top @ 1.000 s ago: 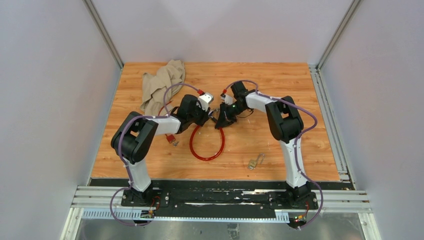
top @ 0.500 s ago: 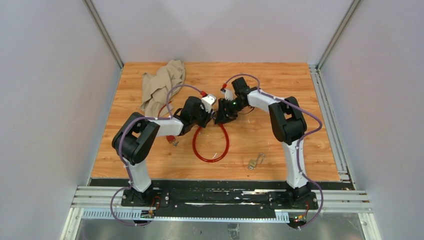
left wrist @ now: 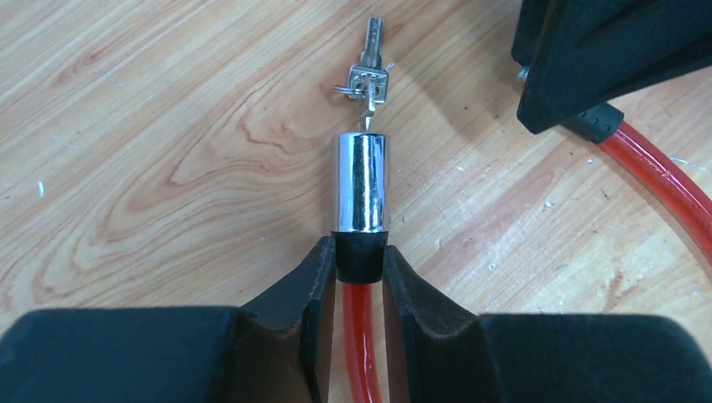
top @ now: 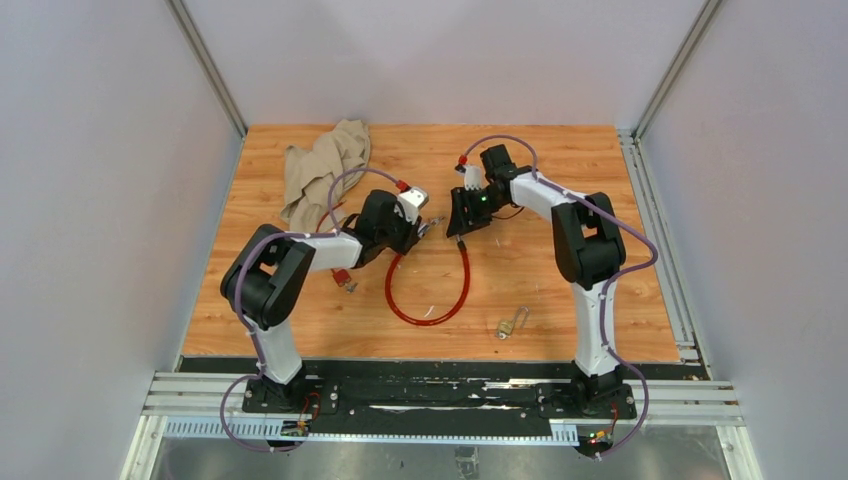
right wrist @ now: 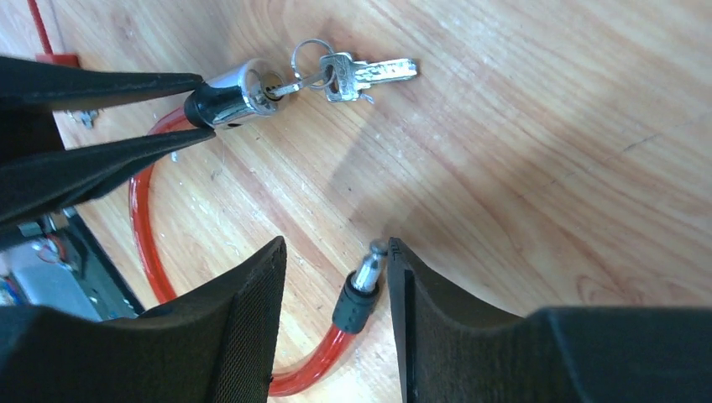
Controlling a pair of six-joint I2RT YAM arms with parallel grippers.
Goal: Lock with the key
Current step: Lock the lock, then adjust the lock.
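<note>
Right hand [right wrist: 336, 256] pulled back; wood tabletop [top: 560, 160], plain grey walls [top: 440, 50] around.

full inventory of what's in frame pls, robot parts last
table: one, orange-brown wood grain, under everything
cloth: one, beige, crumpled, far left corner
cable lock: one, red, open loop at table centre
lock cylinder: one, chrome with a black collar, on the cable's left end
pin end: one, metal with a black collar, on the cable's right end, not in the cylinder
keys: two, silver, on a small ring; one sits in the cylinder's keyhole
brass padlock: one, yellowish, near edge, right of centre
thin red loop: one, red tag, beside the left forearm
left gripper: black, shut on the cylinder's collar
right gripper: black, open, pin end between its fingers
</note>
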